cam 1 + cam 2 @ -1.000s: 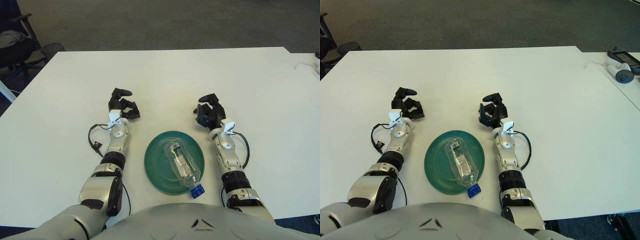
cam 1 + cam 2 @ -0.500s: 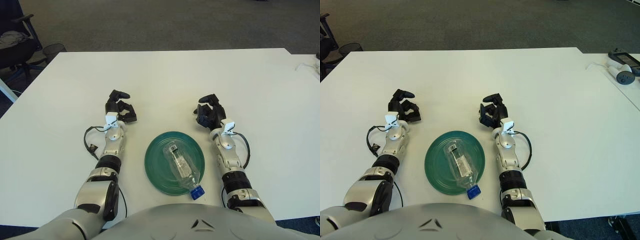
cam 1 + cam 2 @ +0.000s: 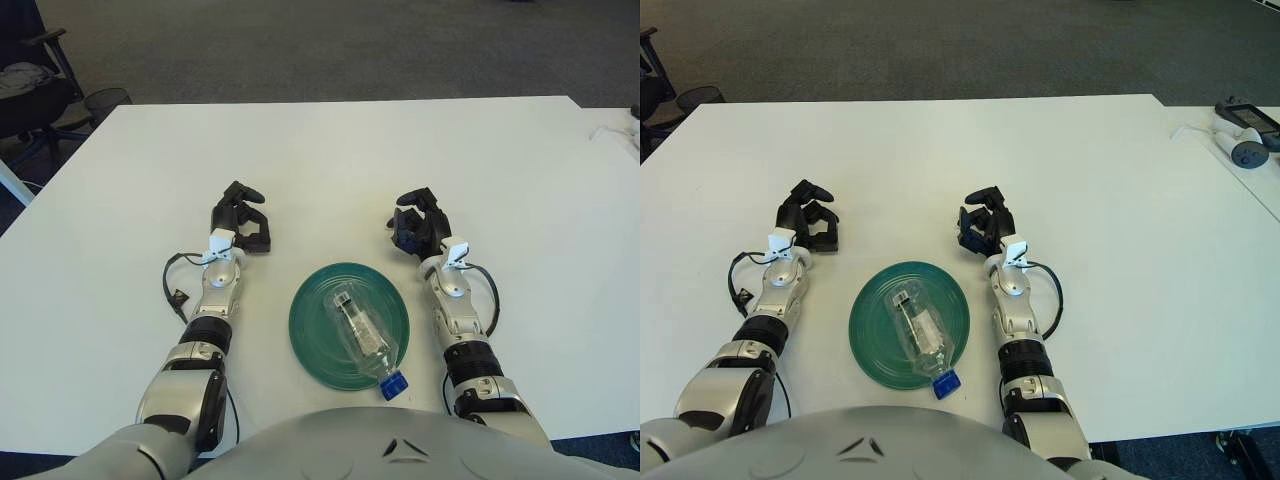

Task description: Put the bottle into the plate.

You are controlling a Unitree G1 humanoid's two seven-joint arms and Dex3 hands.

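**Bottle lies in the plate, both hands empty**

The white table [image 3: 330, 150] carries a green plate [image 3: 312, 340] near the robot. A clear bottle [image 3: 362, 335] lies on its side in it, its blue cap [image 3: 393, 384] overhanging the near rim. The left hand [image 3: 241, 217] and right hand [image 3: 418, 224] rest either side, fingers curled, holding nothing.

White table [image 3: 330, 150] on grey carpet [image 3: 330, 45], black office chair [image 3: 30, 95] far left w/ bin [image 3: 105, 100]

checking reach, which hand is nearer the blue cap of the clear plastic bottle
Right. The right hand rests beyond and right of the blue cap; the left hand lies farther off, across the green plate.
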